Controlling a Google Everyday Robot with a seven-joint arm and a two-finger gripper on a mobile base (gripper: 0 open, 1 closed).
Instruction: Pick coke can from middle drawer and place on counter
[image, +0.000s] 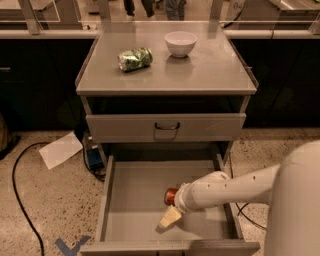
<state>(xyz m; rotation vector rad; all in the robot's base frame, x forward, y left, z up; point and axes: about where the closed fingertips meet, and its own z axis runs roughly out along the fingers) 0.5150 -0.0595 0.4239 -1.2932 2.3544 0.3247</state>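
The coke can (170, 196) lies in the open middle drawer (131, 200), right of its middle; only its red end shows, the rest is hidden behind my arm. My gripper (170, 217) is low inside the drawer, just in front of the can and close to the floor, its cream tip pointing to the front left. The white arm reaches in from the right. The counter (210, 70) is the grey cabinet top above.
A green-and-white can (135, 58) lies on its side and a white bowl (180, 43) stands on the counter's back half. The shut upper drawer front (166, 128) has a dark handle. Paper (61, 149) and a black cable (20, 200) lie on the floor to the left.
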